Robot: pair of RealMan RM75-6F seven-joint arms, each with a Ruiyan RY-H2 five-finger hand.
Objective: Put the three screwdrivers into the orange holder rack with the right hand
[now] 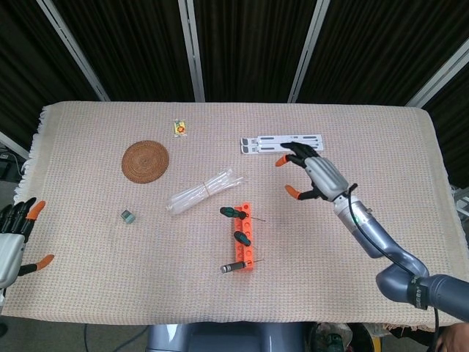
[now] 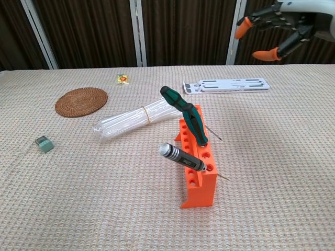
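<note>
The right hand (image 1: 311,173) is dark, nearly black, with a pale grey back shell and bright orange fingertips (image 2: 242,29). A thin black cable runs along its wrist to a smooth blue-grey metal arm (image 1: 381,246) with rounded joints. The left hand (image 1: 13,236) has a light grey body, black fingers and orange tips.

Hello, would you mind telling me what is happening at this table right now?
The robot is loading screwdrivers into the orange holder rack. All three appear to be in it now: two green-handled screwdrivers leaning at the far end and a black-handled screwdriver tilted near the front. The right hand is open, holds nothing and hangs above the cloth near the white stand, well clear of the rack. The left hand is idle at the table's edge.
</note>
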